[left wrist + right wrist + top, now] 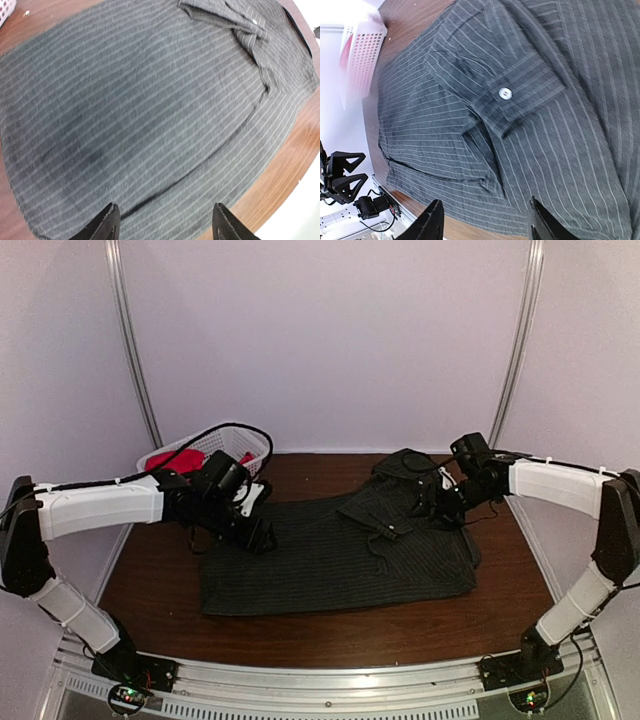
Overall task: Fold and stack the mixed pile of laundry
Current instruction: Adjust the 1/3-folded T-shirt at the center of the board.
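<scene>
The pinstriped shirt (320, 565) lies spread on the tabletop (150, 585) between the two arms, its long axis running left to right. The left gripper (165, 215) hovers over its plain left end, jaws spread and empty. The right gripper (487, 212), likewise spread and empty, hangs over the buttoned cuff (520, 95) at the rumpled right end, so it's the nearer one for that sleeve. The red T-shirt (165, 458) sits in the basket (245, 443), mostly hidden behind the left arm.

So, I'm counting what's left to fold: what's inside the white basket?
A red-pink garment lies bunched at the left end of the basket. The left arm and a black cable cross it, so the basket's floor and anything under the garment cannot be seen.
</scene>
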